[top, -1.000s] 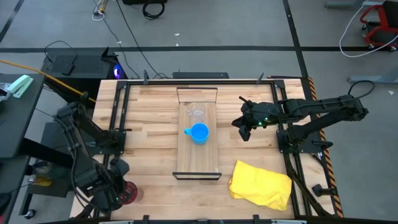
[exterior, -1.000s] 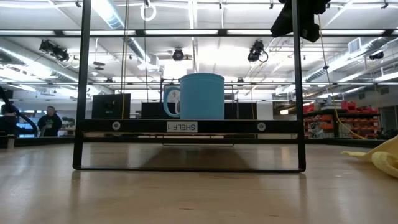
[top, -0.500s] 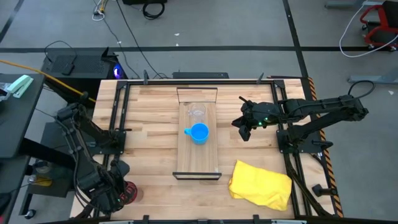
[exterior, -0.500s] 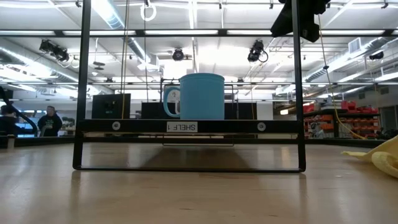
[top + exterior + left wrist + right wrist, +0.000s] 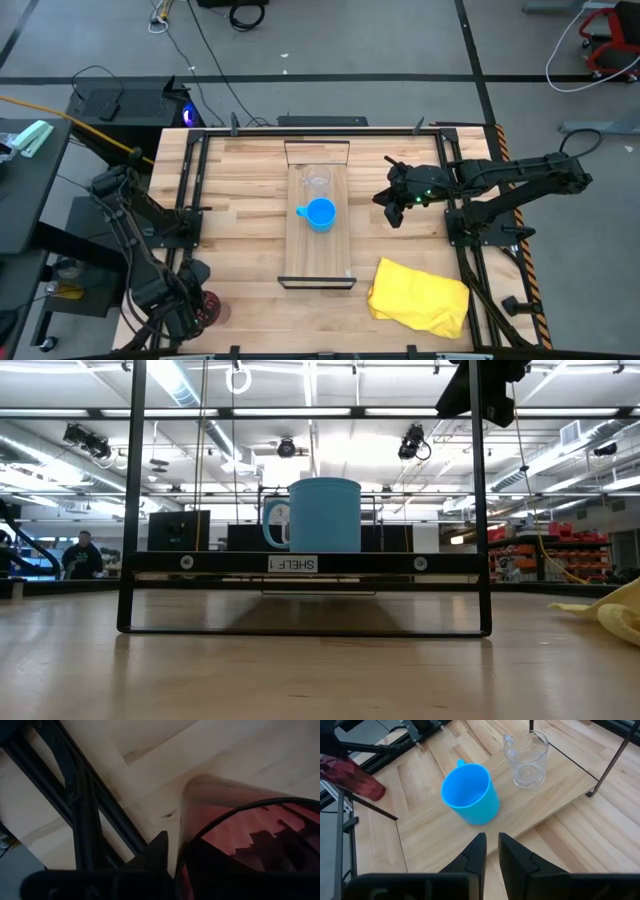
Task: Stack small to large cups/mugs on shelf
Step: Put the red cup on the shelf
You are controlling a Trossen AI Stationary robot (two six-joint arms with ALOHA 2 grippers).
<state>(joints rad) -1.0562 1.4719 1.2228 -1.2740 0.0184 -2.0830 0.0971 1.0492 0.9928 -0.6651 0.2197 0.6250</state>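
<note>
**Left claw on red cup at table's 7 o'clock corner**

Left gripper [image 5: 195, 312]: at the 7 o'clock corner of the table [image 5: 240, 200], fingers clasped on the dark red cup [image 5: 207, 308]; cup upright, rim filling the left wrist view [image 5: 240, 850].

Right gripper [image 5: 392, 212]: hovering at 3 o'clock of the shelf [image 5: 318, 255], fingers [image 5: 476, 851] drawn narrow, nothing between them.

Clear cup [image 5: 316, 183]: upright on the shelf, toward its 12 o'clock end.

Blue mug [image 5: 320, 213]: on the shelf just beside the clear cup, mid-plank, handle toward 9 o'clock.

Yellow cloth [image 5: 420, 295]: crumpled at the table's 5 o'clock corner.
</note>
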